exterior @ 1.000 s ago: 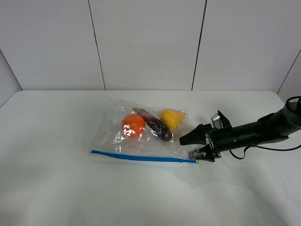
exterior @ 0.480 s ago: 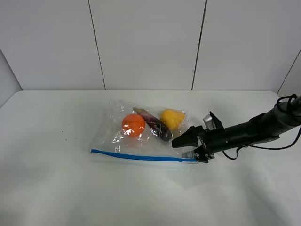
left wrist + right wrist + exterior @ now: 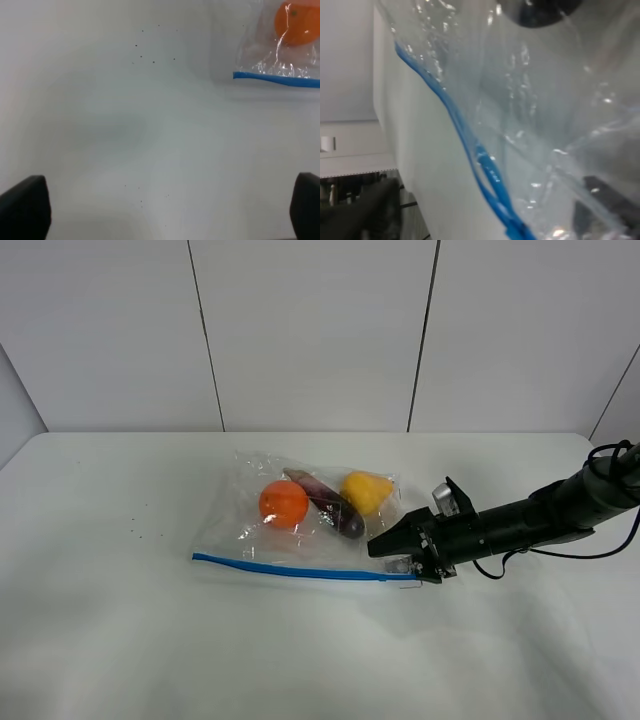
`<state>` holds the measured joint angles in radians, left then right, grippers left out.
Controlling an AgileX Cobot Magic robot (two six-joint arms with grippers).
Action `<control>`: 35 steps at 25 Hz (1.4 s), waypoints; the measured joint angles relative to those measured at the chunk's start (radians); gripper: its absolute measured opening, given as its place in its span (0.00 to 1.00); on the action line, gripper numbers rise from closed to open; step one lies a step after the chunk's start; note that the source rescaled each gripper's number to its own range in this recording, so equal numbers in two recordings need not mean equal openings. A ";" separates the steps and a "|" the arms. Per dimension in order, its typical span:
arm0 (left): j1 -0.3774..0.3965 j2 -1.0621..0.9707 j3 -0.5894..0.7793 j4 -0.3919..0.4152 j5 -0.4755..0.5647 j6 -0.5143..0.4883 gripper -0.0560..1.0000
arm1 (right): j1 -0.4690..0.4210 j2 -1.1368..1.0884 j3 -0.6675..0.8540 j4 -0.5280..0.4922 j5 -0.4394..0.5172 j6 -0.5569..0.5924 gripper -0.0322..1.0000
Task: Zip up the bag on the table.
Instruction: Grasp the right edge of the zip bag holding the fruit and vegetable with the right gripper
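The left wrist view cuts off the bag (image 3: 260,52), showing only part of the orange (image 3: 300,22) and one end of the blue zipper strip (image 3: 275,79). The left gripper (image 3: 165,210) appears only as two dark fingertips (image 3: 24,207) at the frame's edge. The right wrist view is blurred, and a dark shape (image 3: 540,11) inside the plastic cannot be identified. From the high camera, whether the right gripper (image 3: 397,556) pinches the bag's corner is too small to tell.

No words, labels, brands, numbers or signs can be read in any view. The clear bag (image 3: 262,540) has a plain blue strip (image 3: 300,570) along one edge with no print legible on it, and the white surface (image 3: 120,640) carries only tiny dark specks.
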<state>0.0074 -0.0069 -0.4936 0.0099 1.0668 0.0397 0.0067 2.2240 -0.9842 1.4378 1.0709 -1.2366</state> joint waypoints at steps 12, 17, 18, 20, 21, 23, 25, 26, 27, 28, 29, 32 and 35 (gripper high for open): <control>0.000 0.000 0.000 0.000 0.000 0.000 1.00 | 0.000 0.000 0.000 0.000 -0.006 0.000 0.41; 0.000 0.000 0.000 0.000 0.000 0.000 1.00 | 0.000 0.000 0.000 0.000 -0.021 -0.002 0.39; 0.000 0.000 0.000 0.000 0.000 0.000 1.00 | 0.000 0.000 0.000 0.000 -0.033 -0.003 0.39; 0.000 0.000 0.000 0.000 0.000 0.000 1.00 | 0.000 0.000 0.000 0.000 -0.042 -0.003 0.39; 0.000 0.000 0.000 0.000 0.000 0.000 1.00 | 0.000 0.000 0.000 0.000 -0.048 -0.003 0.39; 0.000 0.000 0.000 0.000 0.000 0.000 1.00 | 0.000 0.000 0.000 0.003 -0.052 -0.003 0.39; 0.000 0.000 0.000 0.000 0.000 0.000 1.00 | 0.000 0.000 0.000 0.005 -0.052 -0.003 0.40; 0.000 0.000 0.000 0.000 0.000 0.000 1.00 | 0.000 0.000 0.000 0.005 -0.052 -0.003 0.40; 0.000 0.000 0.000 0.000 0.000 0.000 1.00 | 0.000 0.000 0.000 0.005 -0.052 -0.003 0.40; 0.000 0.000 0.000 0.000 0.000 0.000 1.00 | 0.000 0.000 0.000 0.005 -0.052 -0.003 0.40; 0.000 0.000 0.000 0.000 0.000 0.000 1.00 | 0.000 0.000 0.000 0.006 -0.052 -0.003 0.40; 0.000 0.000 0.000 0.000 0.000 0.000 1.00 | 0.000 0.000 0.000 0.009 -0.053 -0.003 0.33; 0.000 0.000 0.000 0.000 0.000 0.000 1.00 | 0.000 0.000 0.000 0.015 -0.056 -0.003 0.20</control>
<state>0.0074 -0.0069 -0.4936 0.0099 1.0668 0.0397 0.0067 2.2240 -0.9842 1.4525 1.0154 -1.2395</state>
